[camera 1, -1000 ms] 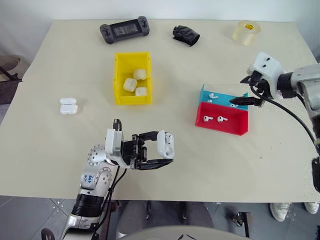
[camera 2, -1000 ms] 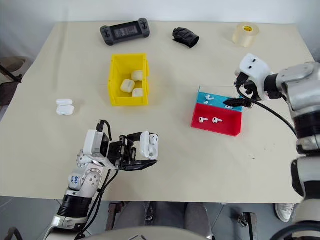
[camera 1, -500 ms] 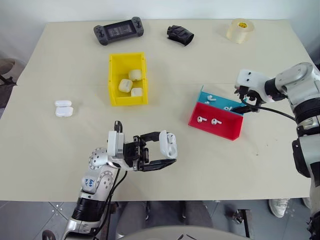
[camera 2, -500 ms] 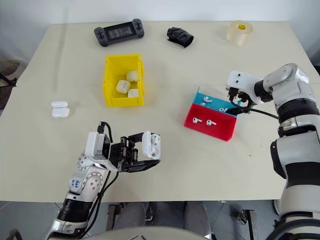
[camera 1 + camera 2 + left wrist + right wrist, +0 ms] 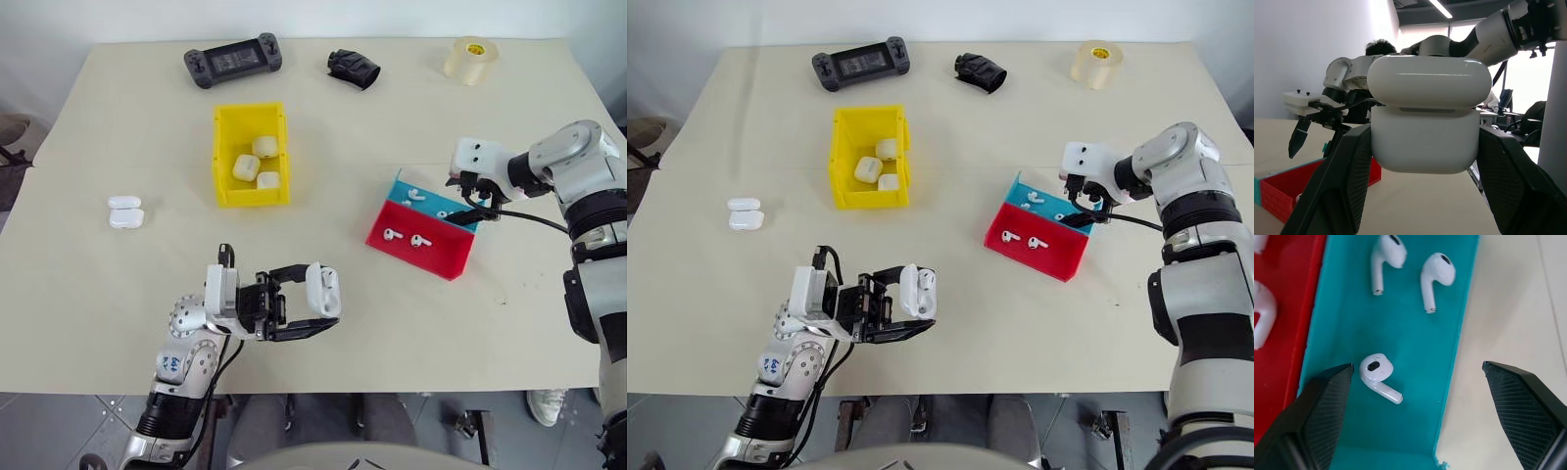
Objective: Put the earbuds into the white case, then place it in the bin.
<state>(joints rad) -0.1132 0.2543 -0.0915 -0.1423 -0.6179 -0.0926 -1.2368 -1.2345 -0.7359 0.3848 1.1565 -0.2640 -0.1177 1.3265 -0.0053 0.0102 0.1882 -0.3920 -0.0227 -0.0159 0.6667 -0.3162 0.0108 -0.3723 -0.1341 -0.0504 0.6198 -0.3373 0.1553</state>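
We're at the earbud-picking step: our left gripper is clamped on the white case near the tabletop's front edge, lid open. Our right gripper hangs spread wide over the blue tray, one finger just beside an earbud. Next it probably needs to drop and pinch that bud cleanly before anything reaches the yellow bin further back.

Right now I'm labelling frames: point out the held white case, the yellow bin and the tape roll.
white case (image 5: 1425, 128), left wrist view, body front.
yellow bin (image 5: 224, 157), left eye view, left wall.
tape roll (image 5: 468, 65), left eye view, side.
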